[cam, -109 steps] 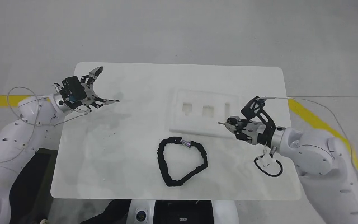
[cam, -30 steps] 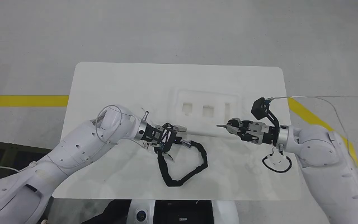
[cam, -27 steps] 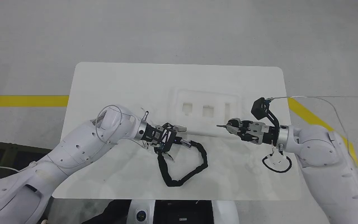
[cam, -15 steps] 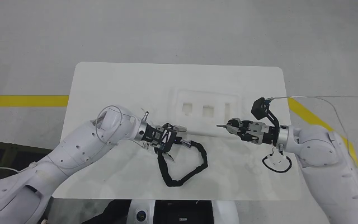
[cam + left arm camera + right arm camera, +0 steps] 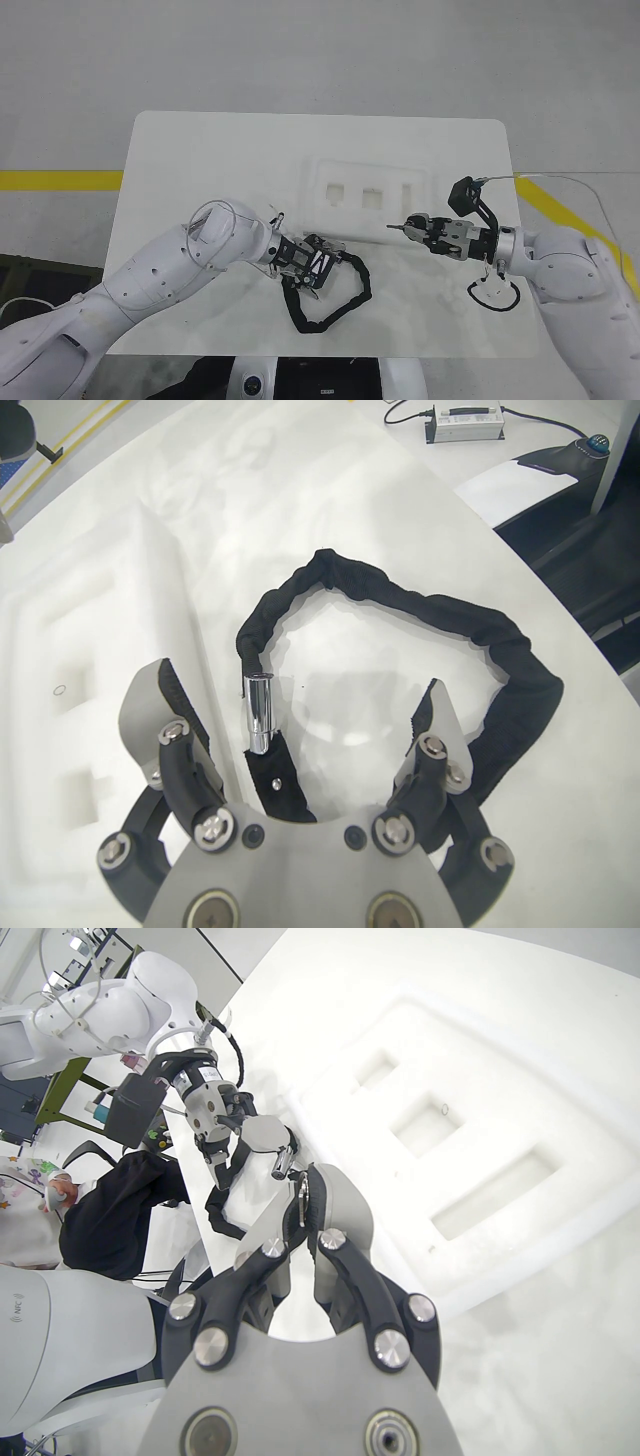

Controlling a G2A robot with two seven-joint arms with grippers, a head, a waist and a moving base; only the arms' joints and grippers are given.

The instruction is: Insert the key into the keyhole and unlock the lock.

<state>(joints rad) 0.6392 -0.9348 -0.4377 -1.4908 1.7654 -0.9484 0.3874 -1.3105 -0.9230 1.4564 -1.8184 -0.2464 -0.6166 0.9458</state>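
– Two items on the white table? Log positions.
– Foam tray sits right of centre. Chain lock lies as a closed loop just beside the tray's near edge, with its chrome cylinder on the tray side.
– Left gripper?
– Low over the lock, fingers spread wide, cylinder between them, nothing gripped.
– Right gripper?
– Held above the table by the tray's near right corner, apart from the lock. Fingers are closed tight on the key, blade pointing toward the left arm.
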